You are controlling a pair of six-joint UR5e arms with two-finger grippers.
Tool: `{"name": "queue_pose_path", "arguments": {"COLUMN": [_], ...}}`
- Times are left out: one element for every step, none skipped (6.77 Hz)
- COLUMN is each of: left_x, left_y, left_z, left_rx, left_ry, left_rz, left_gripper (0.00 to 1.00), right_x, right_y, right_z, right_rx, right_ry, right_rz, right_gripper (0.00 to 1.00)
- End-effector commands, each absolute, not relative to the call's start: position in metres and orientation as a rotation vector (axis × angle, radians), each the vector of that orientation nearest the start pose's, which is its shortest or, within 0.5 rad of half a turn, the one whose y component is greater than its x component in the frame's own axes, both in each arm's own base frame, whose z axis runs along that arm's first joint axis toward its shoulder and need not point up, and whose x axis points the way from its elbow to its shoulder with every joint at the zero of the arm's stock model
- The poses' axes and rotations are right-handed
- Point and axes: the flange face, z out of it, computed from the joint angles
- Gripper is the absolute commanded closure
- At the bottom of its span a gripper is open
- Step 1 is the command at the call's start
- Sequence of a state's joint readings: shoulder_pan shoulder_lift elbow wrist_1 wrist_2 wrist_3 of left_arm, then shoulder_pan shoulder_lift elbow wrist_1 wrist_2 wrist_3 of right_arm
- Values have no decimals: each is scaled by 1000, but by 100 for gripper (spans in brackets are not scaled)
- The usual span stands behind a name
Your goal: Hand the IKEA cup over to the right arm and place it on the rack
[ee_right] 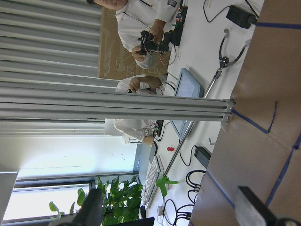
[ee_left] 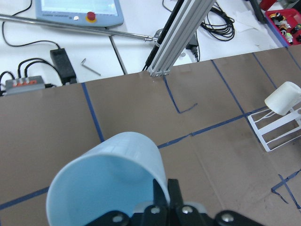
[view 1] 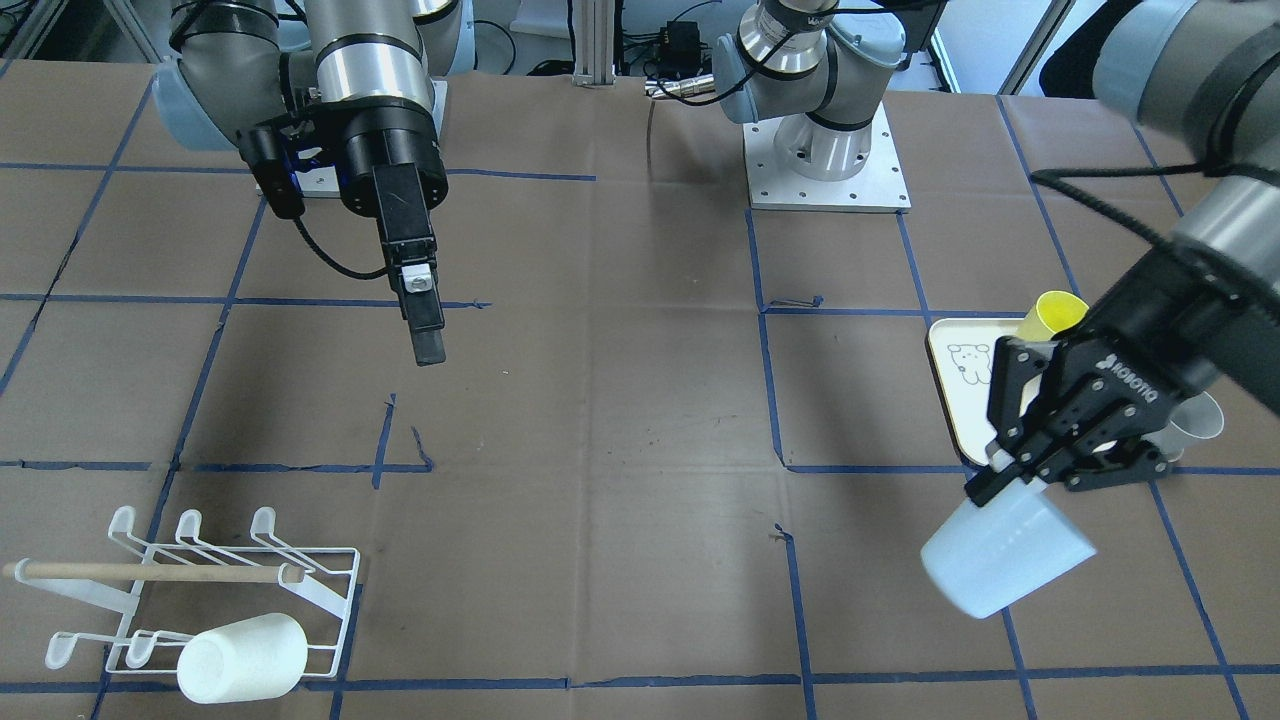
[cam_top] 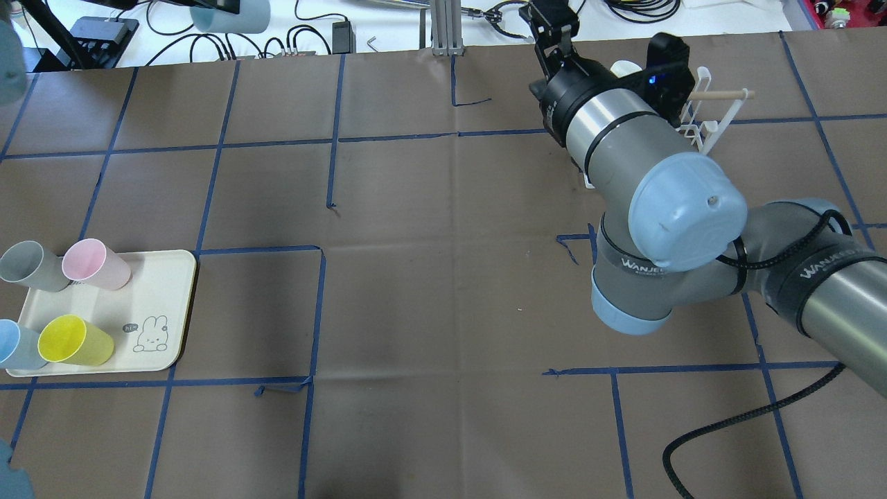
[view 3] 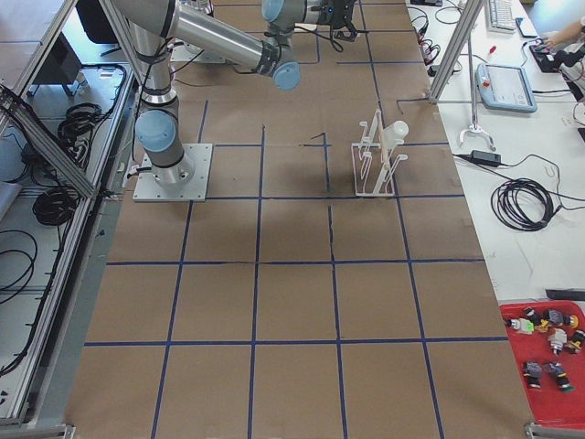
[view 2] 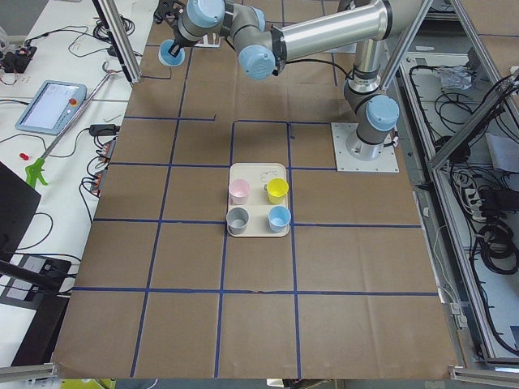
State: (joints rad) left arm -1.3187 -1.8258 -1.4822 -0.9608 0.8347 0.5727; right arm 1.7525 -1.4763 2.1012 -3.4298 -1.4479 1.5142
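While the left gripper (view 1: 1005, 480) grasps the blue cup (view 1: 1005, 560), the right gripper (view 1: 429, 345) hangs released. The rack (view 1: 150, 572) sits at seven o'clock.

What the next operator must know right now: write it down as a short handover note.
Left gripper: shut on the light blue cup, held tilted above the table, beside the tray.
Right gripper: open, holding nothing, hanging above the table.
Rack: on the right arm's side, with one white cup lying on it.
Done: light blue cup picked up.
Left: pass it to the right gripper, then set it on the rack. Four other cups stand on the tray.
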Motion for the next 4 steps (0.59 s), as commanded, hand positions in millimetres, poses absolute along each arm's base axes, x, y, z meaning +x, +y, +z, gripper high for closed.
{"name": "queue_pose_path", "arguments": {"left_x": [-107, -130, -142, -151], "left_y": [-645, -626, -600, -573], "left_z": [450, 438, 409, 379], "left_rx": [1085, 1209, 1326, 1388], "left_ry": [3149, 3045, 2977, 2942], "left_rz": [-1449, -1611, -1770, -1874], "left_gripper": [100, 100, 100, 100], "right_x": [241, 243, 245, 246], "right_y": [-438, -442, -443, -445], "right_z": [399, 388, 384, 378], "right_rx": [1238, 1266, 1306, 1325], "right_ry": [1574, 1602, 1646, 1663], "right_rz": [-632, -606, -562, -548], "right_gripper": [0, 0, 0, 0]}}
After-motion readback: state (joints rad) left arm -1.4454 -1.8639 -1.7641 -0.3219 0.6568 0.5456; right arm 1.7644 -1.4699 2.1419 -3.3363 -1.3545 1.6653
